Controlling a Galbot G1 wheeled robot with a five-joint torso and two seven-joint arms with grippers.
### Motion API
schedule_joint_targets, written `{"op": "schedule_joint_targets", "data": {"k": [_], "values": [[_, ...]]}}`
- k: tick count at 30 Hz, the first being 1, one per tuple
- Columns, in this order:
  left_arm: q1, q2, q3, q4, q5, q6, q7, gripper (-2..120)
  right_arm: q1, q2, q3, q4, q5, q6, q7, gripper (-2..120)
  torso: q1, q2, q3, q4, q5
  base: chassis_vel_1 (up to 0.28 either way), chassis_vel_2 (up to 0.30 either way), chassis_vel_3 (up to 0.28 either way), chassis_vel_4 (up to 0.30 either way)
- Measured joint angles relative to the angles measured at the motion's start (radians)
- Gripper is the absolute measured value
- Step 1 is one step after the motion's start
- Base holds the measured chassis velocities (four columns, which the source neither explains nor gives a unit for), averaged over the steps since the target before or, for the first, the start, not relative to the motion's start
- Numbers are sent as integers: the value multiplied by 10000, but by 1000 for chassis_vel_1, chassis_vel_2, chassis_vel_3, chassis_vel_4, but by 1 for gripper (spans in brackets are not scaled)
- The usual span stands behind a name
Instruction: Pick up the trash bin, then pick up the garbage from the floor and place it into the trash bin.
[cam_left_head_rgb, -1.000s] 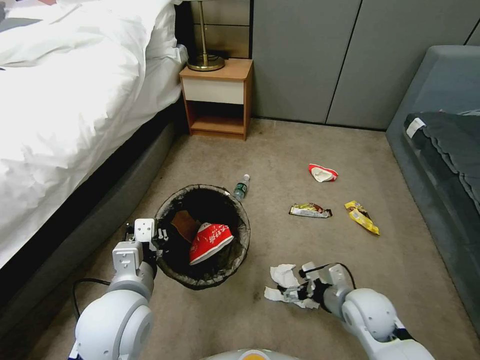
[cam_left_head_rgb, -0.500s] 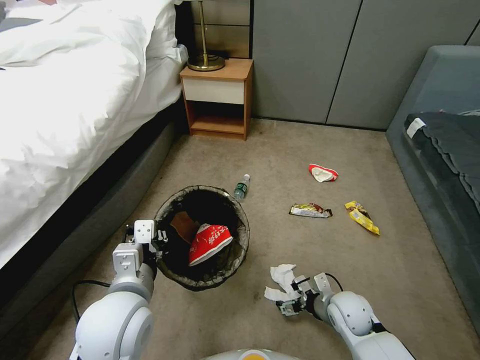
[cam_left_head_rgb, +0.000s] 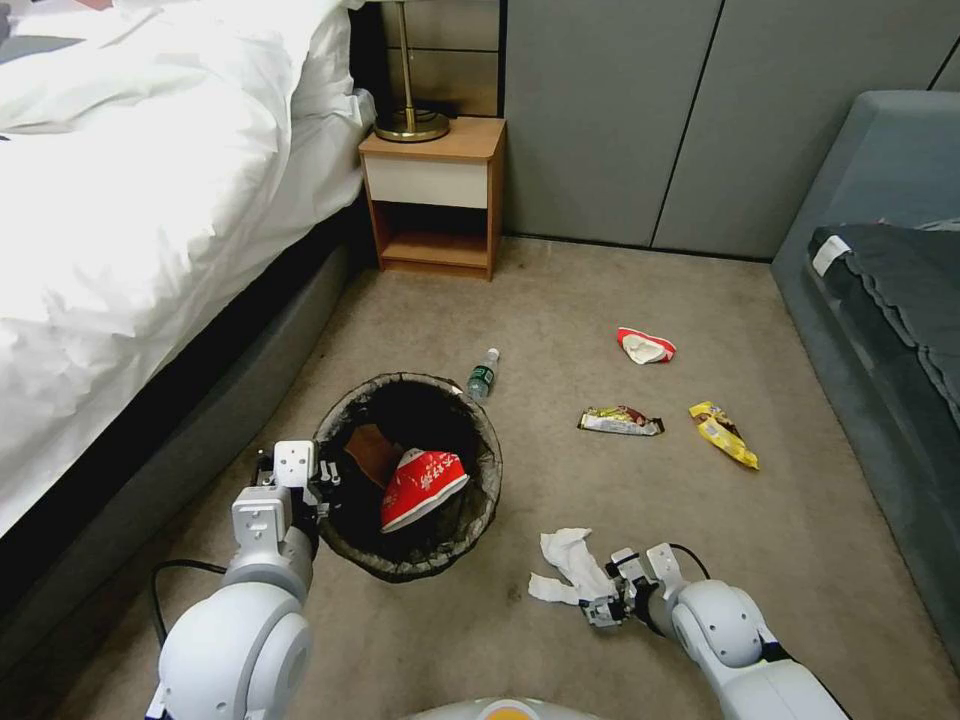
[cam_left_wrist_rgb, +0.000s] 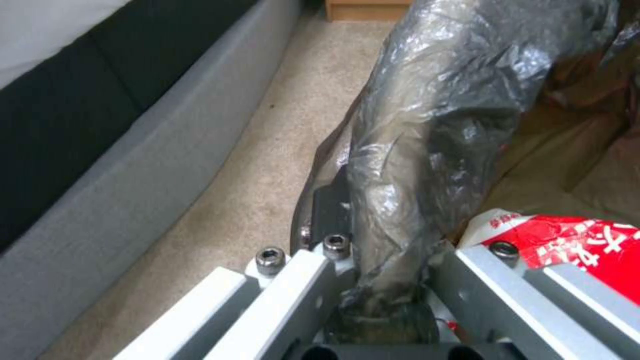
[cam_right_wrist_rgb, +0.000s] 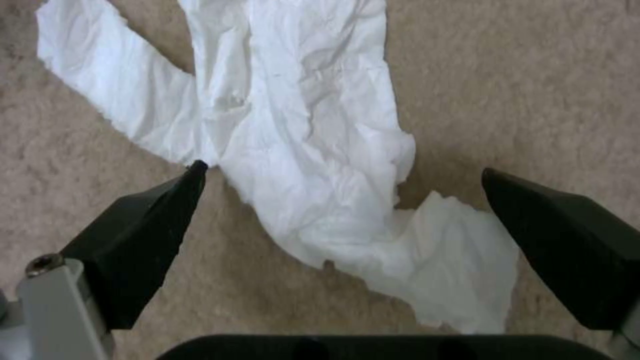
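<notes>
With our left gripper (cam_left_wrist_rgb: 383, 280) clamped on the trash bin (cam_left_head_rgb: 470, 500) rim, our right gripper (cam_right_wrist_rgb: 340, 200) hangs spread astride the white tissue (cam_right_wrist_rgb: 293, 150), so next we judge closing on it.

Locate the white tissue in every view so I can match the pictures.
Head view: white tissue on the carpet, just ahead of the right pincer.
Left wrist view: not in it.
Right wrist view: tissue lies between the open fingertips.
Shared landmark: the beige carpet.
</notes>
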Motion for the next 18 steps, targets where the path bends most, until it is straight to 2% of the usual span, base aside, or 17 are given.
{"op": "schedule_joint_targets", "data": {"k": [5, 8, 11, 14, 18], "values": [[11, 28, -24, -9, -10, -1, 2, 0, 183, 85, -80, -255, -1, 3, 38, 97, 0, 0, 0, -1, 0, 0, 0, 0, 0], [-3, 6, 48, -9, -2, -1, 20, 0, 316, 156, -75, -400, -110, 53, 28, 84, -1, 2, -2, -9, -20, 0, 0, 0, 0], [-15, 4, 52, -10, 0, -1, 23, 0, 303, 177, -76, -413, -250, 143, -8, 78, -1, 2, -2, -11, -20, 0, 0, 0, 0], [-18, 21, 48, -10, -1, -1, 23, 0, 261, 176, -76, -412, -309, 192, -10, 72, -2, 3, -3, -10, -18, 0, 0, 0, 0], [-30, 36, 19, -10, -11, -1, 25, 0, 131, 161, -59, -294, -417, 227, -5, 64, -1, 1, -2, 4, -2, 0, 0, 0, 0]]}}
